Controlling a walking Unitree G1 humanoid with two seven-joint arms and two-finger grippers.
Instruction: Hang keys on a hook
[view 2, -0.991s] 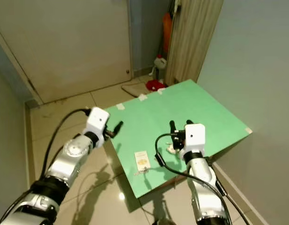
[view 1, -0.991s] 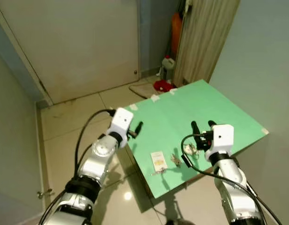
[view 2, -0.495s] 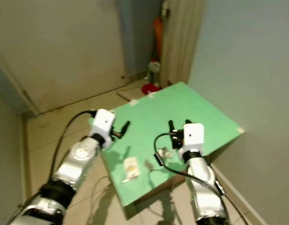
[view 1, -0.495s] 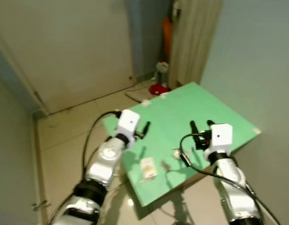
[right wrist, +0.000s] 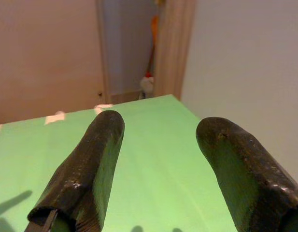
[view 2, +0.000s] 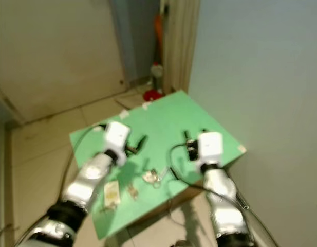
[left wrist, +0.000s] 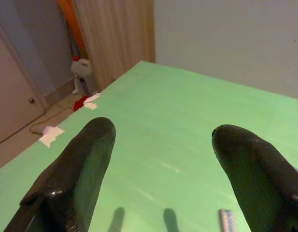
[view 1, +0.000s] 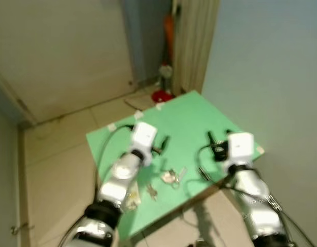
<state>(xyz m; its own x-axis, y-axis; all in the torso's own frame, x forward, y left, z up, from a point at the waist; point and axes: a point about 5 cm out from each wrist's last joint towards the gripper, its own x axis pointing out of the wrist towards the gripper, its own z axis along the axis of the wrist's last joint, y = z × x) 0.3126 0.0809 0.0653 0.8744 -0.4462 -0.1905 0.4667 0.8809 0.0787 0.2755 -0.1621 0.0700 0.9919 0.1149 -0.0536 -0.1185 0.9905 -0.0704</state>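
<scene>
A bunch of silver keys [view 1: 171,177] lies on the green table top [view 1: 189,110] near its front edge, with a smaller key [view 1: 152,192] and a pale card tag [view 2: 111,191] to its left. My left gripper [view 1: 162,145] hovers open just behind and left of the keys, holding nothing. To the right of the keys my right gripper [view 1: 218,139] is open too. In the left wrist view the black fingers [left wrist: 71,179] are spread over bare green board. The right wrist view has its fingers [right wrist: 86,174] wide apart above the table.
A pale wall [view 1: 271,62] runs close along the table's right side. Behind the table stand a wooden panel [view 1: 191,41], an orange item [view 1: 169,31], a white bottle [view 1: 164,72] and a red cloth [view 1: 161,96] on the floor. A closed door [view 1: 66,51] is at the back left.
The whole picture has shifted, so the camera moved toward the table and wall. My left gripper has come from the table's left edge to over the table near the keys.
</scene>
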